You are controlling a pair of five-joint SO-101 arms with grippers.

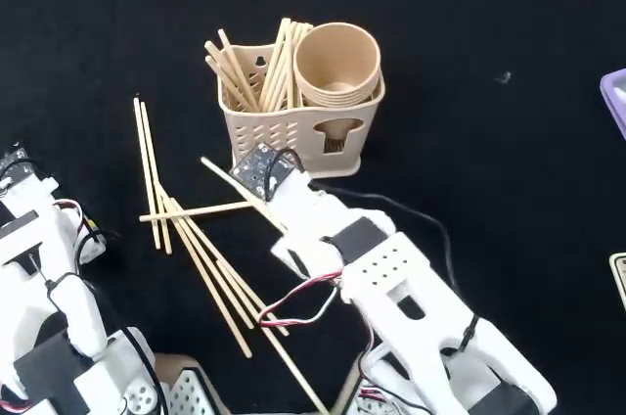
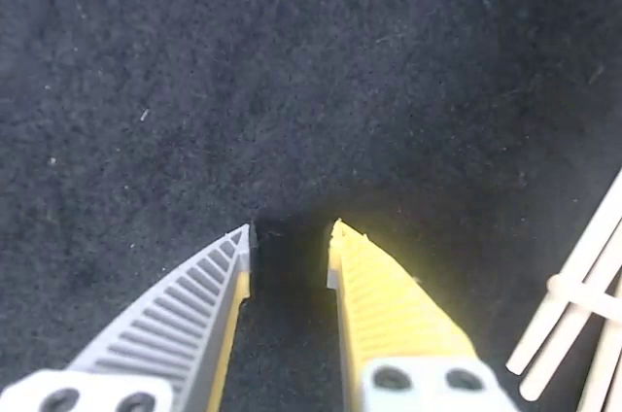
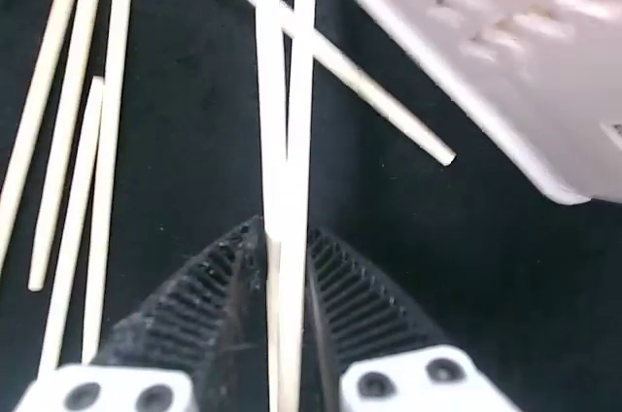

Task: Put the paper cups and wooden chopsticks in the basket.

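Observation:
The beige basket [image 1: 293, 131] stands at the back middle of the black cloth and holds stacked paper cups [image 1: 337, 63] and several wooden chopsticks [image 1: 249, 68]. My right gripper [image 3: 282, 232] is just in front of the basket [image 3: 486, 52], shut on two chopsticks [image 3: 287, 140] that run out past its tips. Another chopstick [image 3: 330, 57] lies across them. Several loose chopsticks [image 1: 210, 258] are scattered on the cloth left of the right arm [image 1: 381, 268]. My left gripper [image 2: 290, 232] hangs low over bare cloth at the front left, slightly open, nothing between its fingers.
A purple object [image 1: 614, 97] shows at the right edge, with a pale item [image 1: 619, 278] below it. Both arm bases fill the front edge. Open black cloth lies to the right of and behind the basket.

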